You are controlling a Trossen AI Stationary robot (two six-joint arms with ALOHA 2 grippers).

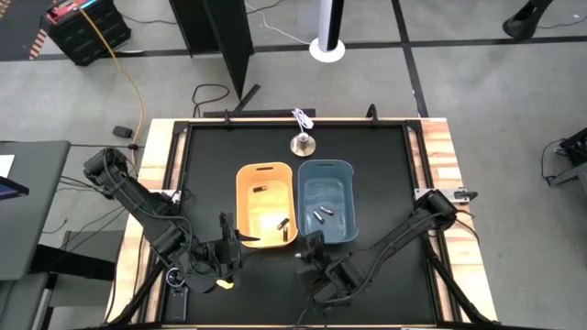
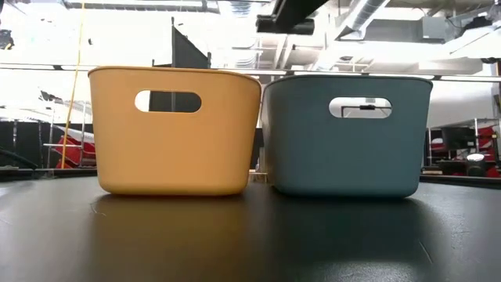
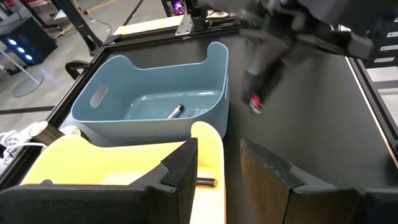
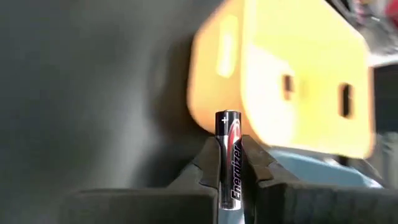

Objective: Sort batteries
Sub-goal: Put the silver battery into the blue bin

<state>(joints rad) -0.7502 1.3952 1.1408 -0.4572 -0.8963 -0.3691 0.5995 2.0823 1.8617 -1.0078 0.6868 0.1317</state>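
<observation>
Pinched upright between my right gripper's (image 4: 231,167) fingers, a black battery (image 4: 229,155) stands ready for sorting, low centre of frame; orange tub (image 4: 292,81) waits behind. My left gripper (image 3: 217,174) idles, spread.

Grey concrete floor (image 1: 477,82) with dark tape lines, black upright panel (image 1: 215,37), white round-based stand (image 1: 327,41), bright ceiling lights (image 2: 235,23)

Small black-and-red cylindrical battery (image 4: 229,158) reads "Energizer" lengthwise, a "+" near its top end, in front of yellow plastic tub (image 4: 292,81).
</observation>
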